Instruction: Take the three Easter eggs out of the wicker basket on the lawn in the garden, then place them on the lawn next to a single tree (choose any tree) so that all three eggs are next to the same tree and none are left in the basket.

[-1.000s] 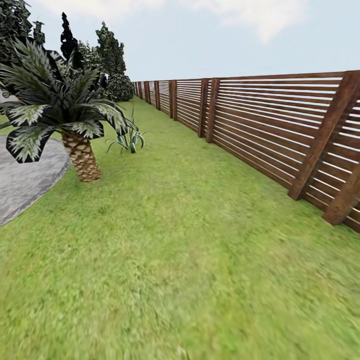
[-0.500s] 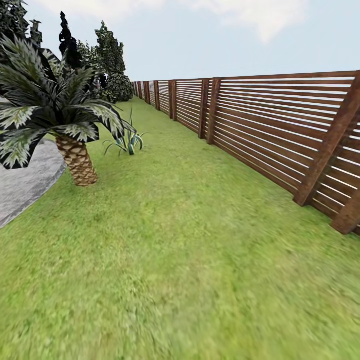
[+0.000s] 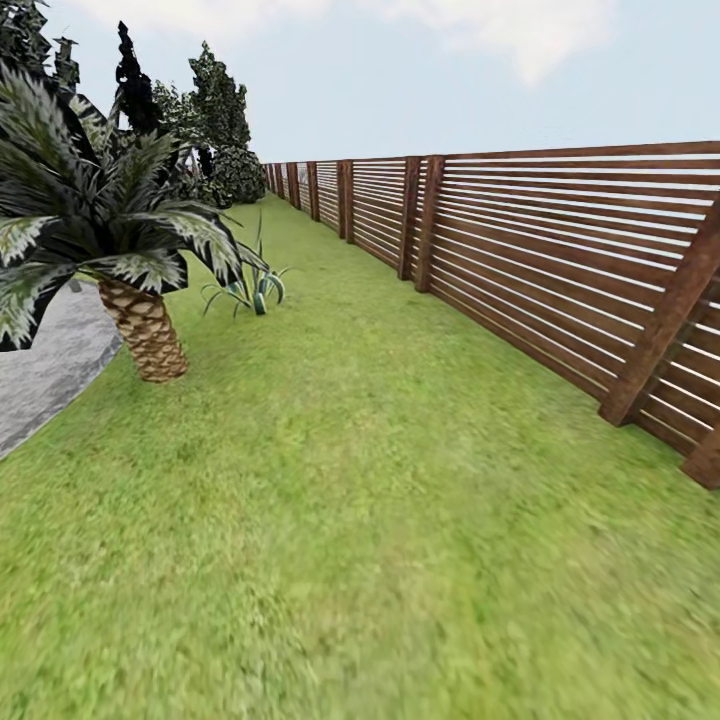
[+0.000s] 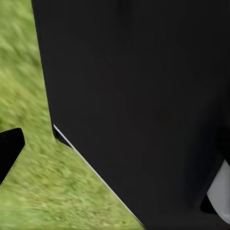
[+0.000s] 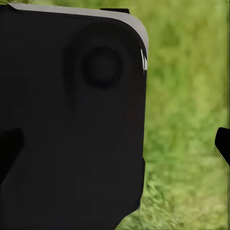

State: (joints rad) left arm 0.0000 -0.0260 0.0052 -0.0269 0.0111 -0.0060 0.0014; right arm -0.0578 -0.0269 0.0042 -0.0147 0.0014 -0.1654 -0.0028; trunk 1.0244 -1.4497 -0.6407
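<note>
The lawn (image 3: 380,520) stretches ahead as broad green grass between a paved patch and a fence. The Easter eggs and the wicker basket are out of view. In the left wrist view one black fingertip (image 4: 9,151) of my left gripper (image 4: 115,158) sits at the picture's edge over grass, and the robot's black body lies behind the gap. In the right wrist view my right gripper (image 5: 115,148) has one fingertip (image 5: 223,143) at the edge and the other far across. Both grippers are open and hold nothing.
A brown slatted wooden fence (image 3: 560,270) runs along the right side into the distance. A short palm (image 3: 140,320) with a scaly trunk stands at the left beside grey paving (image 3: 45,370). A striped agave (image 3: 255,290) grows behind it, with dark conifers (image 3: 215,120) far back.
The whole head view has shifted: the palm has slid left and down and the near fence posts right, so the camera has moved forward along the lawn.
</note>
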